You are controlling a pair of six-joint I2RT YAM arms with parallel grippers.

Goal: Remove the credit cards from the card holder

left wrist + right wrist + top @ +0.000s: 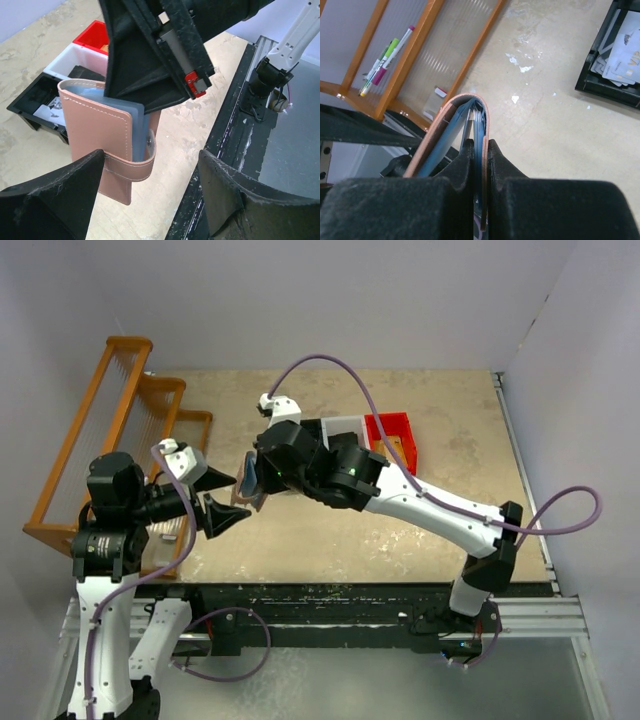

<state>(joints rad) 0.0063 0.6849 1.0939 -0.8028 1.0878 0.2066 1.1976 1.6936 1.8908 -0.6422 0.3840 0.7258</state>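
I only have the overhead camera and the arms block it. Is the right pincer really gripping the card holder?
Observer: Yes, the right wrist view shows the right pincer shut on one side of the card holder.
Operator: Is its strap undone?
Observer: Apparently not; in the left wrist view the strap wraps across the front cover.
Operator: Any cards lying elsewhere?
Observer: The right wrist view shows a black bin holding pale cards.
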